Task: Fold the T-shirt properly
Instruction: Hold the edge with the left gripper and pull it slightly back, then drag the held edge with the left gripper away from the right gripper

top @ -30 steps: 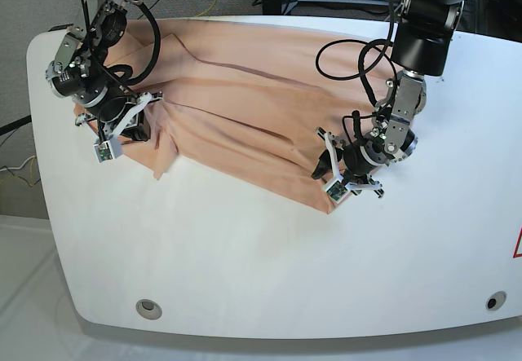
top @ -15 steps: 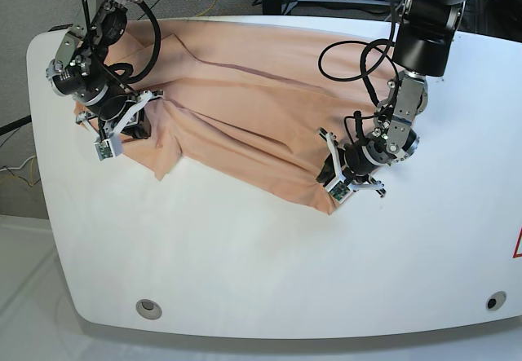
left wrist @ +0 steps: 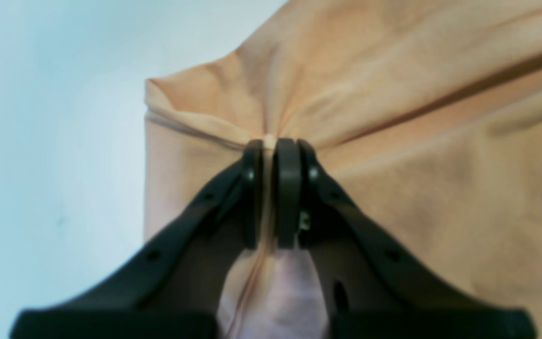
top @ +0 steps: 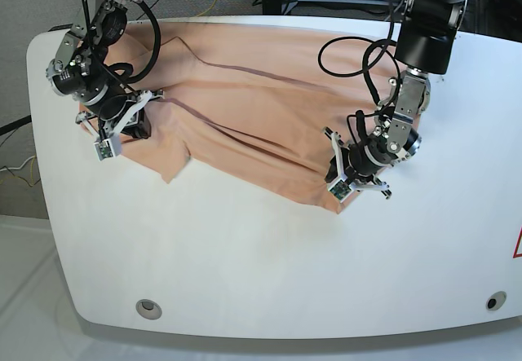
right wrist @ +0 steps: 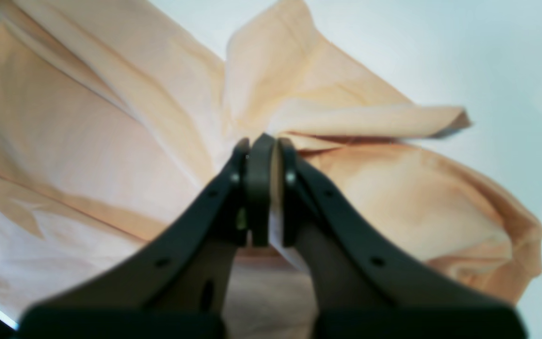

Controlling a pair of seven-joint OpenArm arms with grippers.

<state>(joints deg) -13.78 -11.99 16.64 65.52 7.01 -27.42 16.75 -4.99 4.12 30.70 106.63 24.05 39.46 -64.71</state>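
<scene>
White table [top: 245, 271] fills the base view, and the T-shirt [top: 261, 108] lies spread across its far half, reaching the far edge, with its near hem running slantwise toward the right. My left gripper [left wrist: 271, 146] is pinched shut on a bunch of cloth at the near right corner of the T-shirt [left wrist: 393, 117], the fabric puckering into the jaws. My right gripper [right wrist: 262, 141] is likewise clamped on a fold at the left end of the T-shirt [right wrist: 111, 117], close to the table's left edge. I judge both holds are set for a lift. To do it well I want both arms rising together, evenly, so the cloth stays taut between them and neither pinch slips.
</scene>
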